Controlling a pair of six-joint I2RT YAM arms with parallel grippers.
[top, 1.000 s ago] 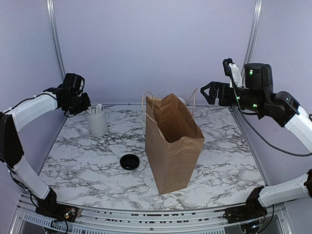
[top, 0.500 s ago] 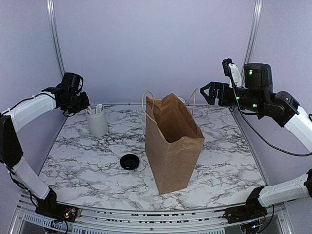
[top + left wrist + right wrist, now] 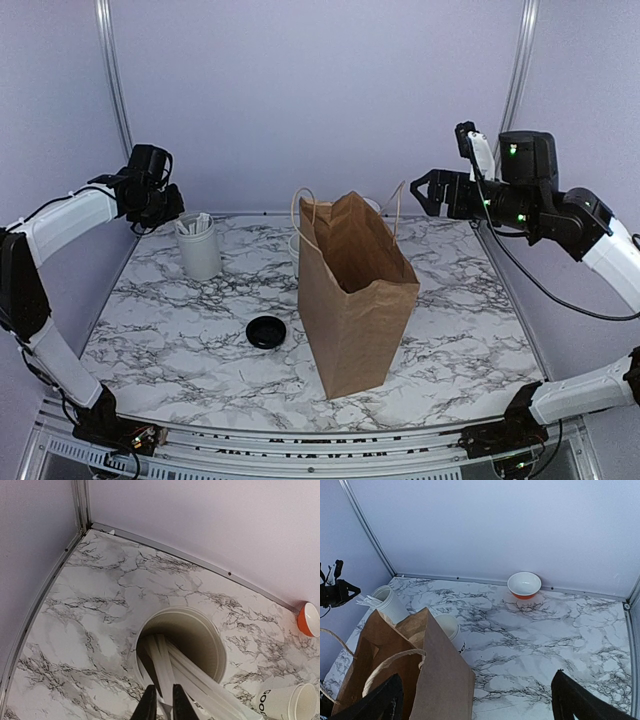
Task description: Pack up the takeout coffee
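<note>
The takeout coffee cup (image 3: 447,627), white paper with black lettering, stands with no lid on it behind the brown paper bag (image 3: 355,290); it also shows in the left wrist view (image 3: 282,704). A loose black lid (image 3: 266,331) lies left of the bag. My left gripper (image 3: 164,687) hovers over a white holder cup (image 3: 200,255) full of white sticks (image 3: 170,665), its jaws nearly together with one stick's end between them. My right gripper (image 3: 475,700) hangs high at the back right (image 3: 425,190), open wide and holding nothing, looking across the table toward the back wall.
An orange bowl (image 3: 524,585) with a white inside sits against the back wall. The upright bag (image 3: 435,680) has rope handles and hides most of the table behind it. Metal rails edge the marble table (image 3: 470,330).
My left gripper has lifted slightly above the holder cup. The right arm, bag and lid have not moved.
</note>
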